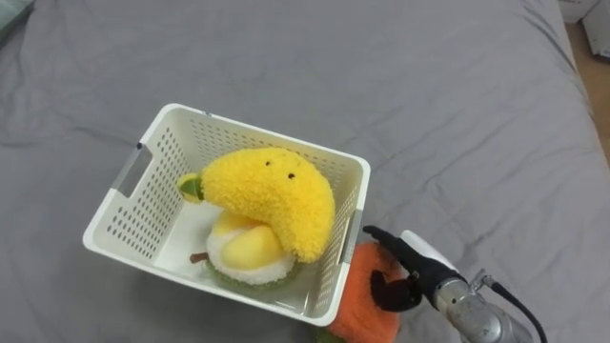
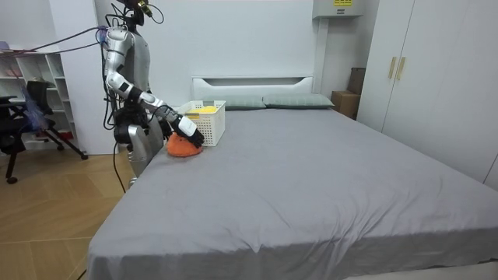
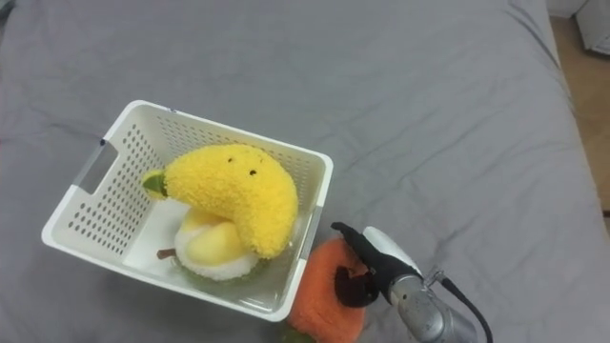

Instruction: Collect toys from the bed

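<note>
Fingers (image 1: 381,236) of the right hand (image 1: 412,272) are seen wide open, and an orange plush toy (image 1: 355,307) is between them, not clamped. The hand is fully open, and one finger is stretched out toward the basket. Beneath and all around the fingers the grey bed (image 1: 448,105) is spread, its cover lightly creased. Just beside the fingers, on the robot's left of them, a white slotted basket (image 1: 132,211) is set on the cover. Whether its near corner is touched by the orange toy cannot be told. Inside the basket, further to the left of the fingers, a yellow banana-shaped plush toy (image 1: 276,195) with two small dark eyes is laid across a smaller white and yellow plush toy (image 1: 243,250). That smaller toy is lodged toward the basket wall nearest the fingers. In the room view the orange toy is seen low on the cover at the basket's side, and the robot is stood at the bed's edge close to it.
</note>
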